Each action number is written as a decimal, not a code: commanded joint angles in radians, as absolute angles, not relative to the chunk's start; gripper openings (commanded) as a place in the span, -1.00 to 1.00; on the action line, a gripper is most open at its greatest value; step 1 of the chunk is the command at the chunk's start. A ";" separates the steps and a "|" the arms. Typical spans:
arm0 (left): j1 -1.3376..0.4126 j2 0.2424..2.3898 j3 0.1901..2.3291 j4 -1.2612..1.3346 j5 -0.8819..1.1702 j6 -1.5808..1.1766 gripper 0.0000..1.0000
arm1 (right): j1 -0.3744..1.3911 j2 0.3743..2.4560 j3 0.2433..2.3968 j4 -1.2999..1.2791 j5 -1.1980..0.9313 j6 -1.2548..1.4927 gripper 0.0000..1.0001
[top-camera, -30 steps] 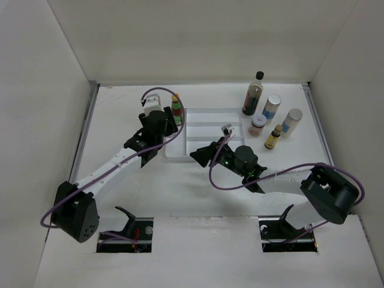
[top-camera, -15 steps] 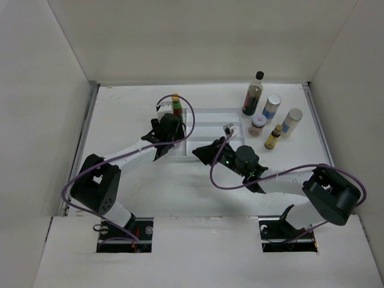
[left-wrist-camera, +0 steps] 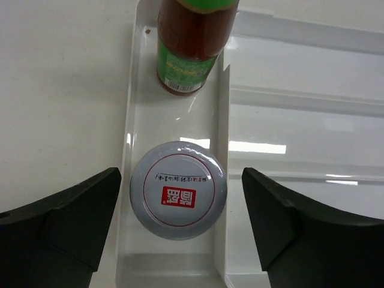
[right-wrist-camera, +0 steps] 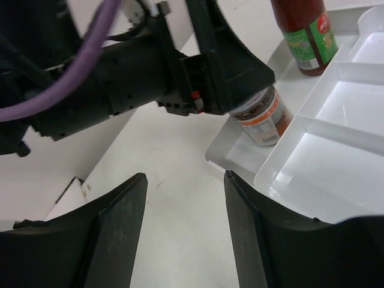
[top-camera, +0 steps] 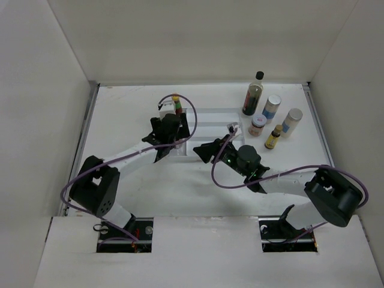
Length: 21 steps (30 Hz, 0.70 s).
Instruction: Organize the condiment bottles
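Two pairs spread | left fingers (left-wrist-camera: 66, 216) flank short jar (left-wrist-camera: 178, 190), clear of it | right fingers (right-wrist-camera: 120, 234) hold nothing

A robotics lab test cell: a flat white tabletop (top-camera: 180, 192) boxed in by plain white panel walls (top-camera: 180, 36) (on three sides), with two black-and-white robot arms (top-camera: 129, 157) at its near edge, trailing purple cables (right-wrist-camera: 96, 30), their bases set in cut-outs of a white front board (top-camera: 204, 246).
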<state>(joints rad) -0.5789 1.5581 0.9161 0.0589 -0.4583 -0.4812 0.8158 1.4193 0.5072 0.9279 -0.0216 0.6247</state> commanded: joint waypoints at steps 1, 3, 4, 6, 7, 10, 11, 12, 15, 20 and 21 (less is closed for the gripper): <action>-0.582 1.406 0.887 0.155 -0.469 -0.483 0.73 | 0.800 1.387 0.502 0.968 0.020 0.612 0.24; -0.573 1.318 0.823 0.205 -0.474 -0.483 0.94 | 0.794 1.387 0.515 0.928 0.021 0.612 0.24; -0.567 1.271 0.783 0.244 -0.477 -0.485 1.00 | 0.792 1.381 0.526 0.899 0.025 0.609 0.24; -0.553 1.174 0.683 0.329 -0.494 -0.498 1.00 | 0.785 1.371 0.548 0.849 0.050 0.583 0.08; -0.551 1.126 0.628 0.371 -0.509 -0.515 1.00 | 0.783 1.370 0.563 0.824 0.072 0.565 -0.09; -0.547 1.004 0.456 0.475 -0.590 -0.551 1.00 | 0.783 1.368 0.633 0.694 0.153 0.517 -0.48; -0.542 0.971 0.407 0.498 -0.626 -0.557 1.00 | 0.783 1.367 0.665 0.633 0.202 0.503 -0.53; -0.533 0.942 0.364 0.509 -0.658 -0.566 1.00 | 0.783 1.365 0.701 0.571 0.257 0.488 -0.56; -0.498 0.870 0.273 0.509 -0.683 -0.600 1.00 | 0.774 1.390 0.836 0.367 0.414 0.405 -0.51; -0.472 0.870 0.184 0.574 -0.654 -0.690 1.00 | 0.651 1.431 1.032 0.146 0.652 0.273 0.03; -0.467 0.879 0.178 0.590 -0.632 -0.698 1.00 | 0.613 1.443 1.073 0.120 0.656 0.249 0.20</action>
